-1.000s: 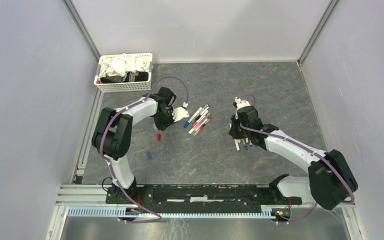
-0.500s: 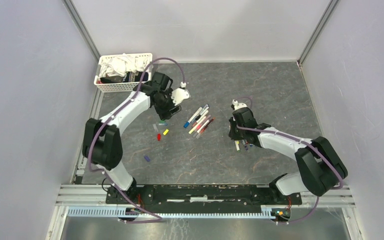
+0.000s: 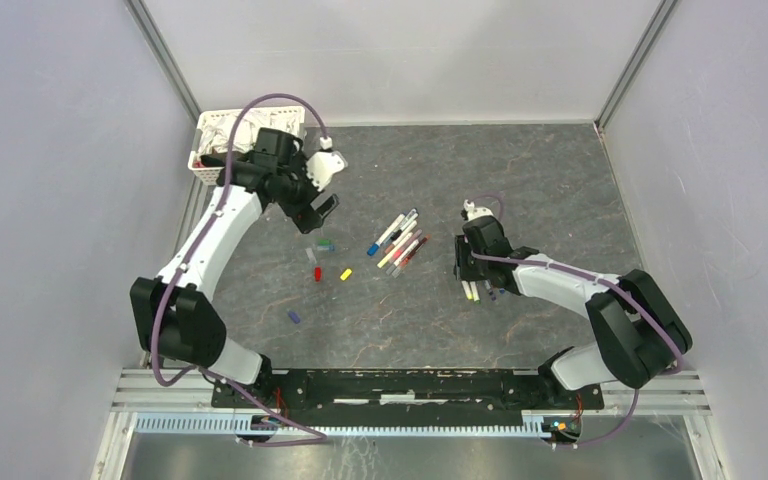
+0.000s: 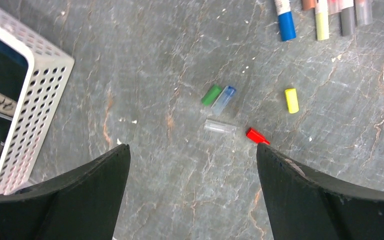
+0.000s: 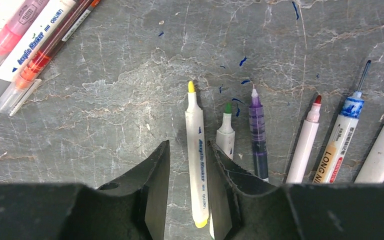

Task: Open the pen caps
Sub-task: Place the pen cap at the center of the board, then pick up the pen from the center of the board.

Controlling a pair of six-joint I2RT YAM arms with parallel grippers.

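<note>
**Drag risk on the right**

Left gripper hangs wide open, empty, over the loose caps. Right gripper, part-open, loosely straddles the uncapped yellow pen. Lift crooked and a finger could drag it into the green pen.

"Acrylic Marker" on yellow-tipped pen; "LONG N…" on blue-tipped pen, rest cut off.

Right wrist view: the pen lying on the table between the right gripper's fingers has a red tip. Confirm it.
Wrong in one respect: the pen lying on the table between the right gripper's fingers has a yellow tip, not a red one. The right wrist view shows it.
</note>
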